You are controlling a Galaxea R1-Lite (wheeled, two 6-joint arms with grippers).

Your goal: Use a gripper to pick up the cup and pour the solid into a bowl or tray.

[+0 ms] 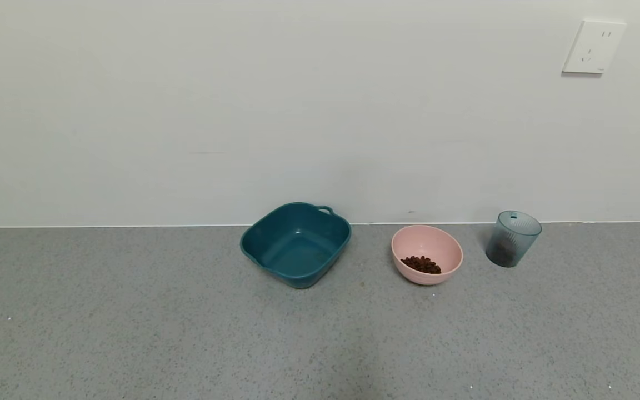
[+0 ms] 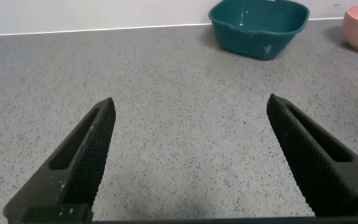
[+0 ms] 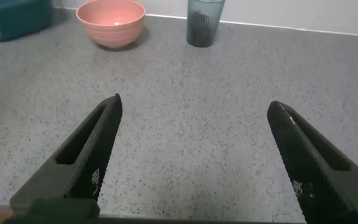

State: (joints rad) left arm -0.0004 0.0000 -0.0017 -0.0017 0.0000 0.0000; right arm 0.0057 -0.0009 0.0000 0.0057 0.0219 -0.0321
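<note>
The cup [image 1: 513,239] stands upright near the wall, just right of the pink bowl [image 1: 434,247], with dark matter showing low inside; some of the solid [image 1: 421,264] already lies in the bowl. The teal basin [image 1: 296,244] sits further left. Right gripper [image 3: 191,155] and left gripper [image 2: 188,155] hover well short, fingers spread wide, nothing held; the right faces the cup, seemingly placed to approach.

L pincer [image 2: 188,158], R pincer [image 3: 191,158] (agape)

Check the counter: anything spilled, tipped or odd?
Nothing spilled or tipped. The cup stands upright right of the bowl, which already holds pellets; the cup also shows dark contents. Both hands, left and right, are open, away from them.
</note>
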